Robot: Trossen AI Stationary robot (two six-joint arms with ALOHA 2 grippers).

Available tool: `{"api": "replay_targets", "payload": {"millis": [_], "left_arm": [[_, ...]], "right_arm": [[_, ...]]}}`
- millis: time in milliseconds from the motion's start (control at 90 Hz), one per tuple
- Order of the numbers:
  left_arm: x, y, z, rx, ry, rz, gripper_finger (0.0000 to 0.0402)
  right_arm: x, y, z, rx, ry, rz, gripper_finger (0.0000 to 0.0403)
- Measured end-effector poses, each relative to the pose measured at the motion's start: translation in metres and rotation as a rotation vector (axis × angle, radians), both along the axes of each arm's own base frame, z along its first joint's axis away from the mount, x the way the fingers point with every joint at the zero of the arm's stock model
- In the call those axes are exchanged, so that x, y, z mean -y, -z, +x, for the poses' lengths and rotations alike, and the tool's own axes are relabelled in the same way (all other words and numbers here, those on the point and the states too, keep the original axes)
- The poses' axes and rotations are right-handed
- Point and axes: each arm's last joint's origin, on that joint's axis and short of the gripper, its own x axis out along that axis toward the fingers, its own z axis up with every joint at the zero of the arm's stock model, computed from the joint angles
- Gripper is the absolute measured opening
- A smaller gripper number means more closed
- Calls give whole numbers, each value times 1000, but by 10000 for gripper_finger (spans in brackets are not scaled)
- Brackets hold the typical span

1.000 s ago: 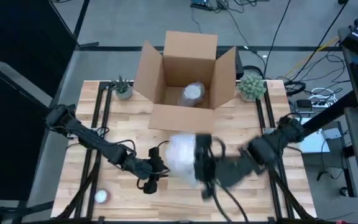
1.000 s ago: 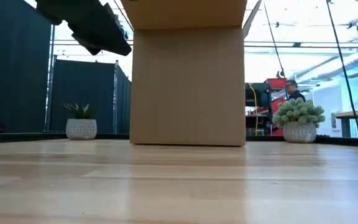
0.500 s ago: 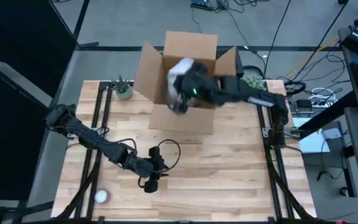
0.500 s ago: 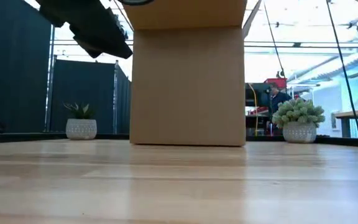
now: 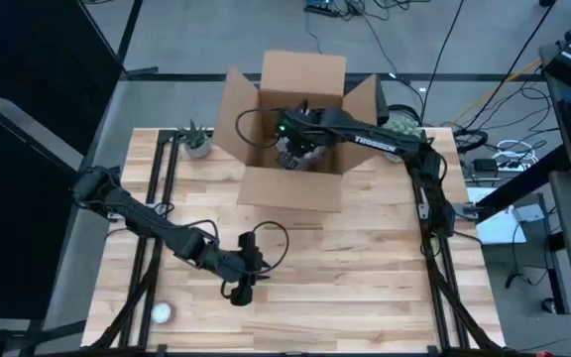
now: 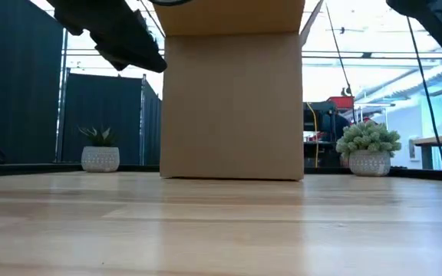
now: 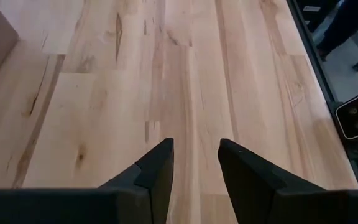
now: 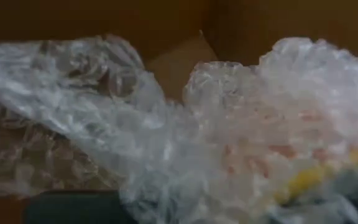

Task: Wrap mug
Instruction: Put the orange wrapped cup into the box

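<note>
The mug is hidden inside a bundle of clear bubble wrap [image 8: 272, 124], with only orange and yellow showing through. The bundle is down inside the open cardboard box [image 5: 300, 124] at the table's far middle. My right gripper [image 5: 291, 149] reaches into the box from the right and is shut on the bundle. A second wrapped bundle [image 8: 42, 143] lies beside it on the box floor. My left gripper [image 7: 196, 155] hangs open over bare wood near the table's front left [image 5: 239, 292], holding nothing. My right gripper has the bubble wrap bundle right in front of its wrist, the wrap's lower folds [image 8: 191, 199] running down between its fingers. The wrap itself hides the fingers, so I cannot tell which part they are on. The bundle is inside the box, beside the other bundle.
The box's flaps stand up and outward [image 5: 228, 104]. Small potted plants stand on either side of the box, one at the left [image 5: 195, 142] and one at the right [image 5: 401, 137]. A small white ball [image 5: 162, 313] lies near the front left corner. Bare wood stretches across the table's middle and front.
My right gripper has carried the wrapped bundle from above the table's front middle up and toward the far edge, over the box's front wall, then down into the box. The bundle went along in its hold.
</note>
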Motion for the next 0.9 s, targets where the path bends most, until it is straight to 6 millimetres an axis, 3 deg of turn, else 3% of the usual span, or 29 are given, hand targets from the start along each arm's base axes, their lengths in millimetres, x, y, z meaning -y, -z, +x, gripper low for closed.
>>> {"api": "replay_targets", "payload": {"millis": [400, 744, 900], "left_arm": [[0, 0, 0, 0, 0, 0, 120], [0, 0, 0, -1, -2, -3, 120], [0, 0, 0, -1, 1, 0, 120]], "right_arm": [[10, 50, 1, 74, 112, 105, 27], [13, 56, 4, 141, 197, 134, 174], [15, 46, 2, 148, 160, 130, 227]]}}
